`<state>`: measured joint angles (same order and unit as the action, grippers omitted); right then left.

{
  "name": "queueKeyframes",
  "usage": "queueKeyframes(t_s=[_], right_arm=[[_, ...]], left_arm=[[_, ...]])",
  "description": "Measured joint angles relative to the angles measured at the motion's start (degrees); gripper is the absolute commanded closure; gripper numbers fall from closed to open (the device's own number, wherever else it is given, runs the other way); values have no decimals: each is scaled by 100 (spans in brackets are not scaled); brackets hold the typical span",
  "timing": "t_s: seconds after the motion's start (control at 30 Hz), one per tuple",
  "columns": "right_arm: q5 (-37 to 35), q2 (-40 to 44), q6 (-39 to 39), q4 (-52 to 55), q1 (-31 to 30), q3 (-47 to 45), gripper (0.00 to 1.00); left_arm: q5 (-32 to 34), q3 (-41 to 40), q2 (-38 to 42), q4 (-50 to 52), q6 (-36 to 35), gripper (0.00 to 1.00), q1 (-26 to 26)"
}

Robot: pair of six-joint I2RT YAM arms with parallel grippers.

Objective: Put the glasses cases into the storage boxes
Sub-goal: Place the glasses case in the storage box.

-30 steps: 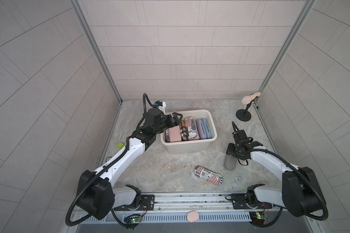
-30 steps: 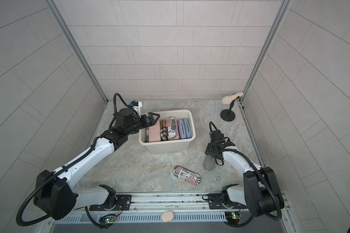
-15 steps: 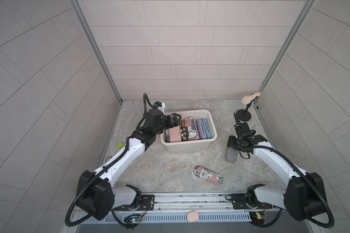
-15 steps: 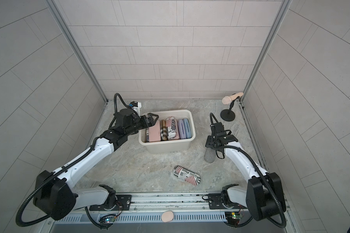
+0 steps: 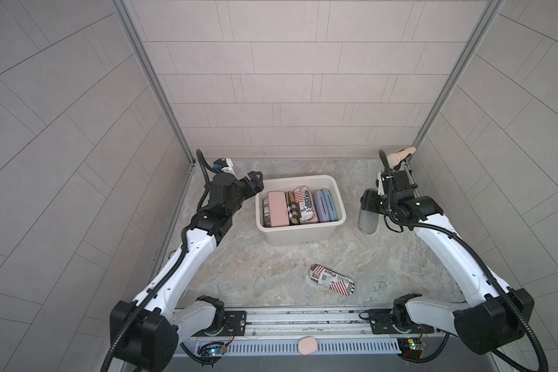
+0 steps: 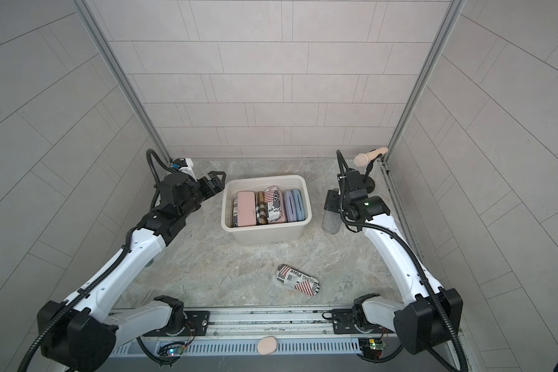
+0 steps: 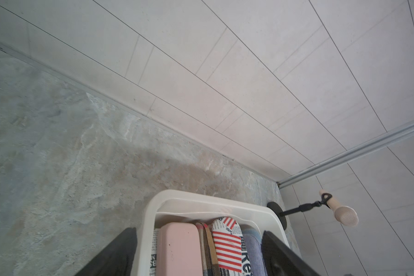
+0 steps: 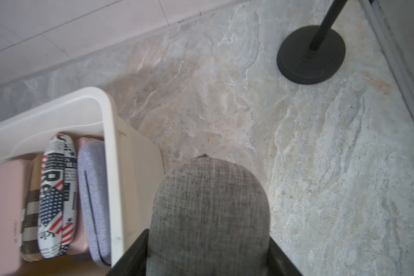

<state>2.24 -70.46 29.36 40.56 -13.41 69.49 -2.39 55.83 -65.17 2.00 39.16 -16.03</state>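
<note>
So the right gripper (image 5: 369, 204) pinches the grey case (image 5: 367, 222) by one end, dangling it upright just beside the bin (image 5: 298, 236), on the side toward the tabletop's right edge. Bin looks packed, so it could catch the rim or perch on top and slide off. Meanwhile the left gripper (image 5: 256, 181) is spread, empty, by the bin's opposite side.

Soft, even light; a faint shadow lies behind the cream-beige plastic bin (image 7: 149, 215). Grey tiled walls (image 5: 78, 128) bow toward the edges; the smooth pink case (image 8: 0, 203) seems blurred.
</note>
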Motion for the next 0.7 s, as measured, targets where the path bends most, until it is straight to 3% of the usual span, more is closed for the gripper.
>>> queueKeyframes(t_s=[0.37,0.7], right_arm=[[-35,-1637,0,-133,-1690,1926,41],[59,-3064,321,-463,-2118,2780,40]], left_arm=[[94,-81,-90,4,249,11,450],[50,-85,-98,2,348,11,503]])
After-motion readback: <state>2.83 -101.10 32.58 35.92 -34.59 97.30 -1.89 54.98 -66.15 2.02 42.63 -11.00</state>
